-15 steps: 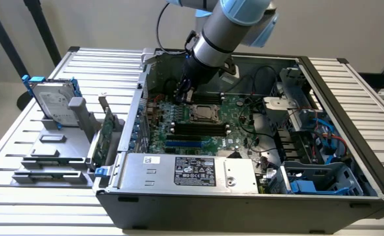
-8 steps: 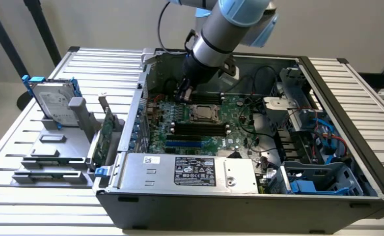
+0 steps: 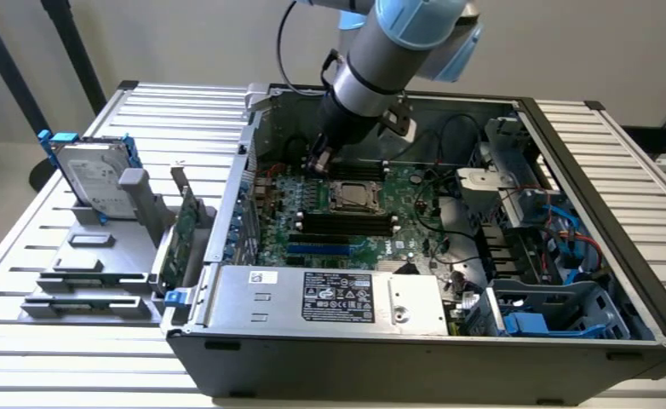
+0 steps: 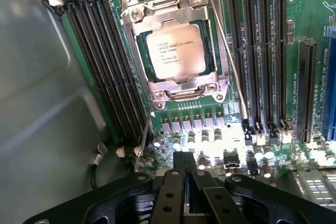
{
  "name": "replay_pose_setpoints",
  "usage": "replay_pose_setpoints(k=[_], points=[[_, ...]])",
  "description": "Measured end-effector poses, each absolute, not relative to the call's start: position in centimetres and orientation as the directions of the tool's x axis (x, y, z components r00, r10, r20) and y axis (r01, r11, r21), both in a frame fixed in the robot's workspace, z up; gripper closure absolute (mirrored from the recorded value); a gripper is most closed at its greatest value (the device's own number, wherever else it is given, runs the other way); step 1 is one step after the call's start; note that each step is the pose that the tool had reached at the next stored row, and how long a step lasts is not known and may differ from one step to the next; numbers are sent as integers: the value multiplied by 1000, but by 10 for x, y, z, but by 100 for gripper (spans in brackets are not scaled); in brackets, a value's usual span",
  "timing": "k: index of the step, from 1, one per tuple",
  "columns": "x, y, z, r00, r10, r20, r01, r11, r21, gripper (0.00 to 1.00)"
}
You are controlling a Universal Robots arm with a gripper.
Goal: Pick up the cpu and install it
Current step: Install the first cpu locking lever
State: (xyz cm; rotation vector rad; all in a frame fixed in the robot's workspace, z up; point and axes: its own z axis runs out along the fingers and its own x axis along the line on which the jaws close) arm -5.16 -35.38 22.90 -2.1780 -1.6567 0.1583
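Observation:
The cpu, a flat square chip with a dull silver top and printed text, lies in the socket of the green board, with the metal socket frame down around its edges. In the exterior view the cpu sits mid-board inside the open computer case. My gripper hovers a short way off the socket's side, above a row of small capacitors, shut with nothing between its black fingers. Seen from outside, the gripper hangs just off the cpu toward the exterior view's left.
Black memory slots flank the socket on both sides. A thin wire lever sticks out beside the socket. The power supply fills the case's near side. A silver hard drive with blue rails and a card stand on a grey rack outside.

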Motion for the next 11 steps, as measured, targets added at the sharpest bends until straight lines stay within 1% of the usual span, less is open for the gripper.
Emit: replay_pose_setpoints(k=[5,11], points=[[-52,-354,232,352,924,150,884,-275,-378,89],[-52,-357,250,368,917,150,879,-291,-377,89]])
